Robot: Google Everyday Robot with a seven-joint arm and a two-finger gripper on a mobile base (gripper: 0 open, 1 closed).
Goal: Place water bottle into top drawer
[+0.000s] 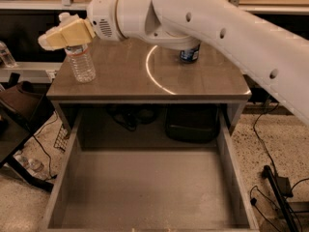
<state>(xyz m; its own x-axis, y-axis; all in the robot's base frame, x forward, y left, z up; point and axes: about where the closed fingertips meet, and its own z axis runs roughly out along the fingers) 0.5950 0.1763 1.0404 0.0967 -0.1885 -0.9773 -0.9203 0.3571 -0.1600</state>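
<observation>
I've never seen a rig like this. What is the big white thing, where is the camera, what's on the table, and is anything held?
The big white shape is the robot's one arm, reaching in from the right. Its cream gripper, at the far left, is level with the neck of a tall clear ribbed plastic water bottle standing on the grey-brown table top. It is open and does not have hold of the bottle. The single view looks down from in front; where the camera sits is not on record. A blue soda can, partly hidden behind the arm, also stands on the table. Below, the wide shallow grey-brown drawer is pulled open, with the bottle not yet in it.
</observation>
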